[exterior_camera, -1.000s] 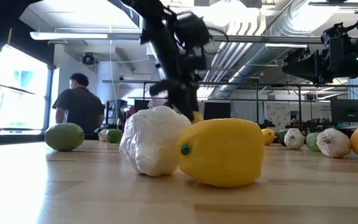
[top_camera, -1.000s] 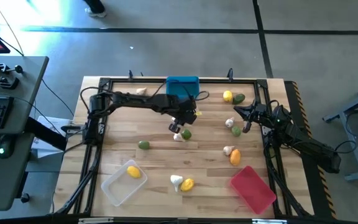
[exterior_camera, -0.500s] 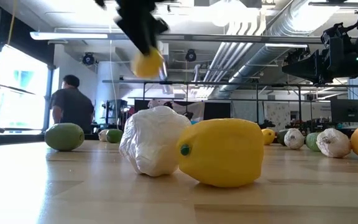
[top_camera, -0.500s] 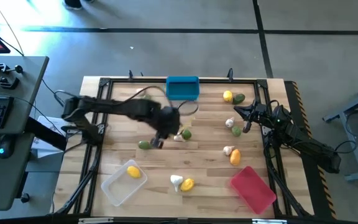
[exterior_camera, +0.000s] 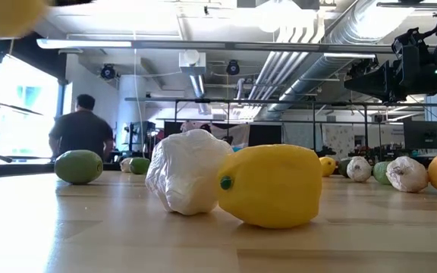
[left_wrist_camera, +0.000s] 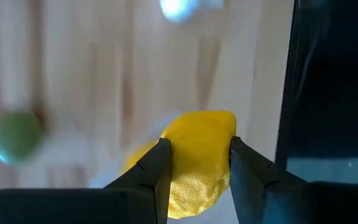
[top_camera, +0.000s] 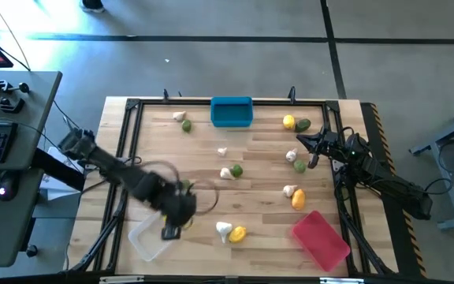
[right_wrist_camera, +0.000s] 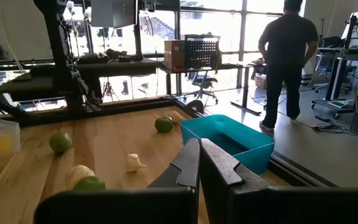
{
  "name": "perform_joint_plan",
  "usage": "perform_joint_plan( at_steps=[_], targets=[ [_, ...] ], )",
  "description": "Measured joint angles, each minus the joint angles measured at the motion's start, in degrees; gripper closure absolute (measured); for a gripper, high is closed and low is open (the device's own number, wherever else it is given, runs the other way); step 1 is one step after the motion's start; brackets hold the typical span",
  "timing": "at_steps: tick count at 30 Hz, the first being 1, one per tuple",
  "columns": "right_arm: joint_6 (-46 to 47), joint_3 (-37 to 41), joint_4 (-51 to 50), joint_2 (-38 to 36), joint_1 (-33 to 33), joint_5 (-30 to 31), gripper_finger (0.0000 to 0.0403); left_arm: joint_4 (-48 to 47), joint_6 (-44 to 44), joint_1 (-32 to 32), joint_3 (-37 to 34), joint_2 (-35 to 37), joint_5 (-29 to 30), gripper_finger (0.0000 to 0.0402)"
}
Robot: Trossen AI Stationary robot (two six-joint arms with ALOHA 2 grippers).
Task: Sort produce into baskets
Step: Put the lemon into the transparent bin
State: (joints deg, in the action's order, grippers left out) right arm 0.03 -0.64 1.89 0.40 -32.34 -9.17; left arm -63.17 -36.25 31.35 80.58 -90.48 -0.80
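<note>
My left gripper (top_camera: pixel 170 229) is over the near right corner of the clear bin (top_camera: pixel 142 241) at the table's near left, shut on a yellow lemon (left_wrist_camera: pixel 199 134). The lemon shows as a yellow blur high up in the low view (exterior_camera: pixel 6 14). My right gripper (top_camera: pixel 300 141) waits at the far right with its fingers shut (right_wrist_camera: pixel 199 152) and empty. The blue bin (top_camera: pixel 232 111) stands at the far edge, the red bin (top_camera: pixel 320 239) at the near right. Loose lemons, green pieces and garlic bulbs lie on the table. My left gripper pinches the lemon by its two opposite sides (left_wrist_camera: pixel 178 155) between its two fingers (left_wrist_camera: pixel 159 163). The fingers come from above, pointing down. The lemon is lifted clear, over the clear bin's edge.
A garlic bulb (top_camera: pixel 224 229) and a lemon (top_camera: pixel 238 233) lie together at the near middle, large in the low view (exterior_camera: pixel 268 186). A green piece (top_camera: pixel 236 170) and garlic (top_camera: pixel 225 173) lie mid-table. More pieces (top_camera: pixel 298 199) lie near my right arm. A person (exterior_camera: pixel 82 136) stands beyond the table.
My left gripper has swung from the middle of the table toward the near left, to the clear bin, carrying the yellow lemon lifted clear of the table. The garlic and the green piece it left behind stay mid-table.
</note>
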Motion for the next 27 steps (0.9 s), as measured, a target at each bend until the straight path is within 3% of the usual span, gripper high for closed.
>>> perform_joint_plan(
  at_steps=[6, 9, 15, 22, 27],
  targets=[
    [0.0, 0.0, 0.0, 0.0, 0.0, 0.0, 0.0403, 0.2, -15.3, 7.2, -6.4, 0.0, 1.7, 0.0298],
    [0.0, 0.0, 0.0, 0.0, 0.0, 0.0, 0.0403, 0.3, -18.3, 10.1, -8.8, 0.0, 1.5, 0.0298],
    [0.0, 0.0, 0.0, 0.0, 0.0, 0.0, 0.0403, 1.8, -15.9, 13.0, -13.9, 0.0, 1.5, 0.0298],
    [0.0, 0.0, 0.0, 0.0, 0.0, 0.0, 0.0403, 5.2, -9.8, 12.2, -19.2, 0.0, 1.2, 0.0298],
    [0.0, 0.0, 0.0, 0.0, 0.0, 0.0, 0.0403, 9.6, -7.0, 11.2, -23.1, 0.0, -3.3, 0.0298]
  ],
)
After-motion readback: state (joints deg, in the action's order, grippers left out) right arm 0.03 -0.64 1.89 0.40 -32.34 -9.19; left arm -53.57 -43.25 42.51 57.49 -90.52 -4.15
